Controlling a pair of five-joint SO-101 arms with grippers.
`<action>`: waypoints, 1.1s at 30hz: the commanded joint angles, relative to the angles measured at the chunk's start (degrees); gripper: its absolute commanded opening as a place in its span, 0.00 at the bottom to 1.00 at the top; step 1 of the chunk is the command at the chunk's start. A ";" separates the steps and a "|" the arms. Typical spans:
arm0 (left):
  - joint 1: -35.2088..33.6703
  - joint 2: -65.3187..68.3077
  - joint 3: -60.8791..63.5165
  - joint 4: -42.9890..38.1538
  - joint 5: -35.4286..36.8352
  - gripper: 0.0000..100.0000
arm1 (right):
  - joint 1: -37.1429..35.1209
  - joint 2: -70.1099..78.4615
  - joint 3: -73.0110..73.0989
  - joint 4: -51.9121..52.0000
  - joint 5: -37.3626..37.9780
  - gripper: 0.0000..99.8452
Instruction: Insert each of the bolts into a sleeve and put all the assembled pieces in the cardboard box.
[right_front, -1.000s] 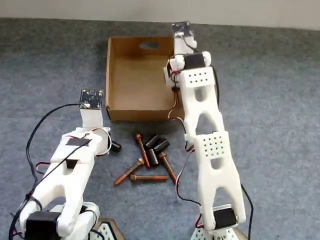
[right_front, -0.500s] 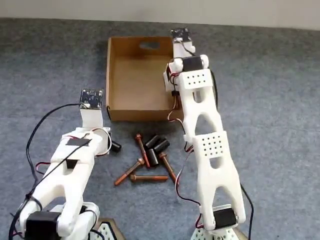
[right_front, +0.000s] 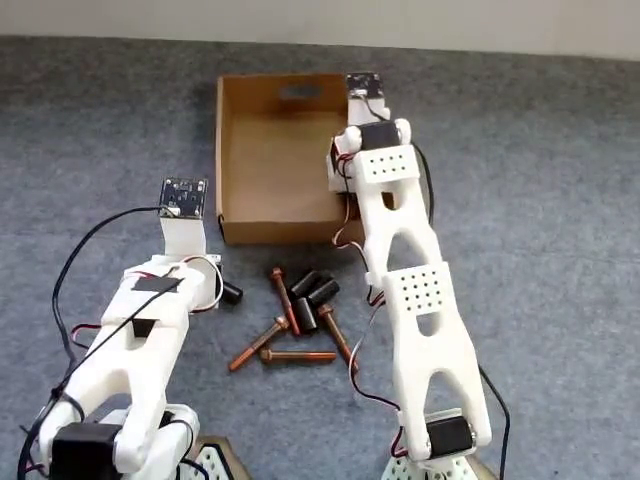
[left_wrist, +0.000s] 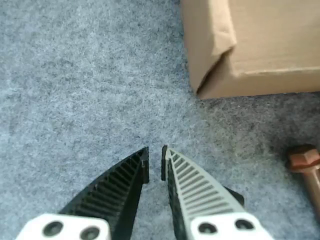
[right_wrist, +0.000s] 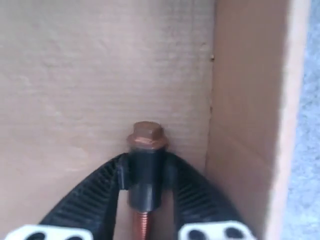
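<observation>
- Right gripper (right_wrist: 145, 172) clenched on a black sleeve (right_wrist: 145, 186) with a copper bolt (right_wrist: 146, 136) through it — hex head sticks out past the fingertips, threaded end shows at the sleeve's other end
- that assembled piece is inside the cardboard box (right_wrist: 245, 100), over the floor and just beside a side wall; can't tell if it touches the floor
- high view: right arm (right_front: 405, 250) extends over the box's near right corner, wrist above the right wall
- left gripper (left_wrist: 155, 162) low over the grey carpet (left_wrist: 75, 75), fingers nearly together with a thin gap, nothing between them
- it sits near the box's outer corner, with 1 bolt head (left_wrist: 304, 159) on the carpet off to the side
- 4 loose bolts (right_front: 283, 300) lie on the carpet between the 2 arms, in front of the box
- 3 loose sleeves (right_front: 322, 292) bunched among those bolts — touching each other
- 1 more lone sleeve (right_front: 232, 293) lies apart from the bunch, just beside the left arm (right_front: 140, 340)
</observation>
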 joint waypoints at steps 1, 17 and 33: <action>1.01 0.04 -0.92 -0.97 -0.44 0.07 | 0.57 -1.71 -2.42 -0.57 0.00 0.20; 1.01 0.04 -1.01 -0.97 -0.44 0.07 | -0.40 -2.68 -16.92 4.44 0.09 0.01; 1.10 0.04 -1.01 -0.97 -0.44 0.07 | 7.60 -7.69 -16.31 4.62 3.96 0.17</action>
